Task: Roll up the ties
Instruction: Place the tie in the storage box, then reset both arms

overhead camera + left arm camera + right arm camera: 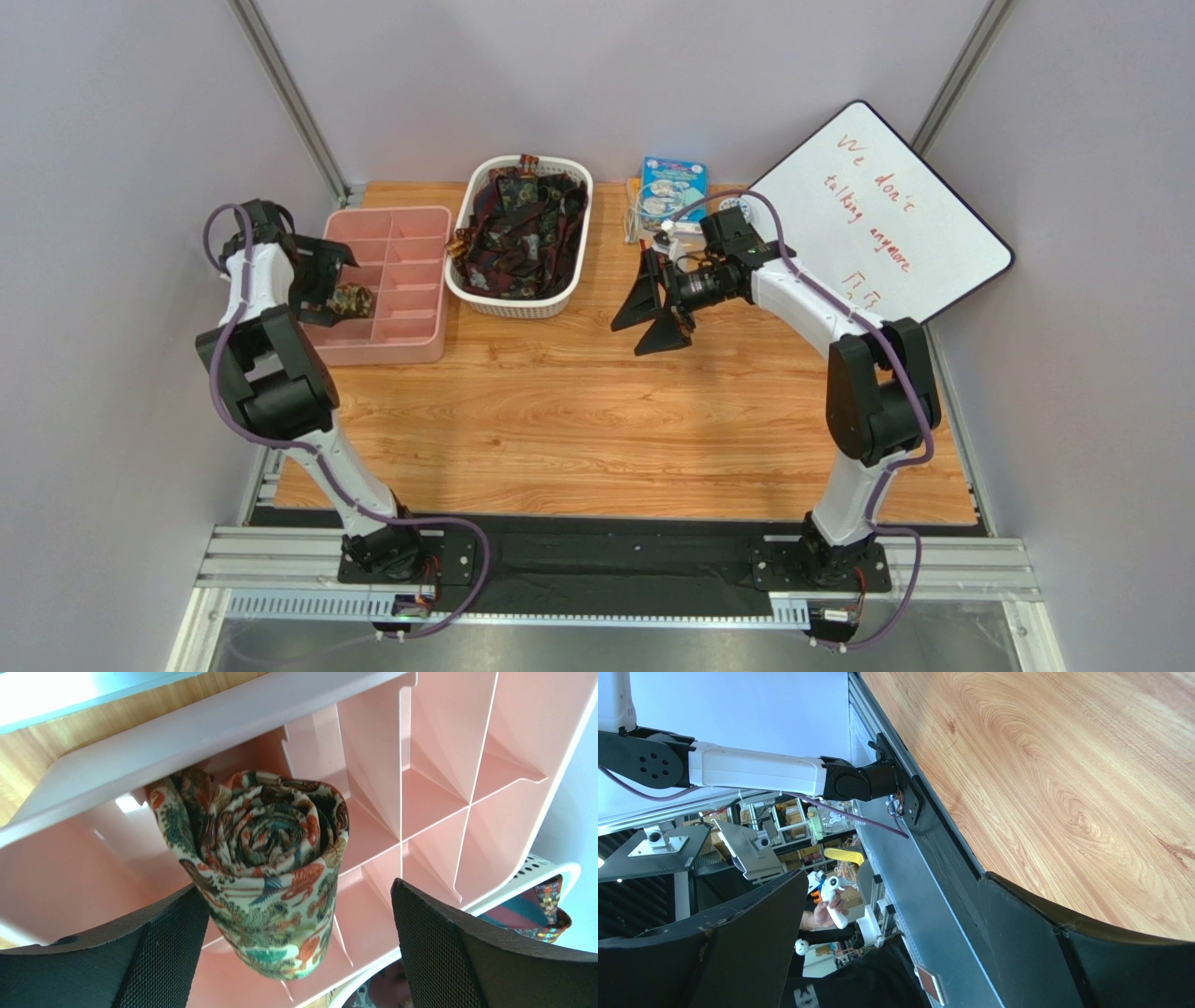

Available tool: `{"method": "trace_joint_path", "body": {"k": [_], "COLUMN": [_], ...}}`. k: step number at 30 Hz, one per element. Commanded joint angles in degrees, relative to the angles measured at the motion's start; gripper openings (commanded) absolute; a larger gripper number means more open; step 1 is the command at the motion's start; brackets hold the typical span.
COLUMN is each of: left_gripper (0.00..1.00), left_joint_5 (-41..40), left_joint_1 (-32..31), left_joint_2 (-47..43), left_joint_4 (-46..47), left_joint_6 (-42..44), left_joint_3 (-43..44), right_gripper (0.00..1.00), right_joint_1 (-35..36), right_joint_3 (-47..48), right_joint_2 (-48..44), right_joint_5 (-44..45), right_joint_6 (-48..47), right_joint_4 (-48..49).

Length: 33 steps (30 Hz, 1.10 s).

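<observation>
The left gripper [298, 894] hangs over a pink divided tray [435, 770], its fingers spread wide. Between them, touching neither, a rolled tie [270, 861] with an olive and tan print lies on its side in the compartment directly below. This one tie looks finished: rolled and stowed. To the right of this gripper, a white basket [459, 277] holds a heap of dark ties [519, 231], apparently unrolled, so most of the work seems left. Further right, the right gripper [892, 882] hovers over the bare wooden table [589, 406], fingers apart, holding nothing. Beyond it sit a small blue box [671, 182] and a tilted whiteboard [884, 210]. Pale grey walls enclose the table.
</observation>
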Motion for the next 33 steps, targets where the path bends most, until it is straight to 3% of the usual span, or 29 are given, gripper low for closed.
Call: {"method": "trace_joint_path", "body": {"k": [1, 18, 21, 24, 25, 26, 33], "left_gripper": [1.00, 0.98, 0.84, 0.64, 0.51, 0.47, 0.39], "left_joint_5": [0.6, 1.8, 2.6, 2.2, 1.9, 1.5, -2.3], "left_joint_1": [-0.3, -0.3, -0.3, -0.3, -0.3, -0.3, -0.3], "left_joint_2": [-3.6, -7.4, -8.5, -9.0, -8.9, -8.8, -4.8], "left_joint_4": [-3.0, -8.0, -7.7, -7.7, -7.7, -7.7, -6.9], "left_joint_6": [0.2, 3.4, 3.6, 3.0, 2.8, 2.9, 3.4], "left_joint_3": [2.5, 5.7, 5.5, 5.0, 4.8, 4.7, 4.8], "right_gripper": [1.00, 1.00, 1.00, 1.00, 1.00, 1.00, 1.00], "right_joint_1": [-0.1, -0.2, -0.2, -0.2, -0.2, -0.2, -0.2], "right_joint_3": [2.3, 2.5, 2.4, 2.3, 2.3, 2.3, 2.3], "right_joint_2": [0.5, 1.0, 1.0, 0.8, 0.8, 0.7, 0.8], "right_joint_5": [-0.8, -0.8, -1.0, -0.9, -1.0, -1.0, -0.6], "right_joint_6": [-0.7, -0.8, -0.7, -0.8, -0.7, -0.8, -0.8], "right_joint_4": [0.1, -0.2, -0.1, -0.1, -0.2, -0.2, -0.2]}}
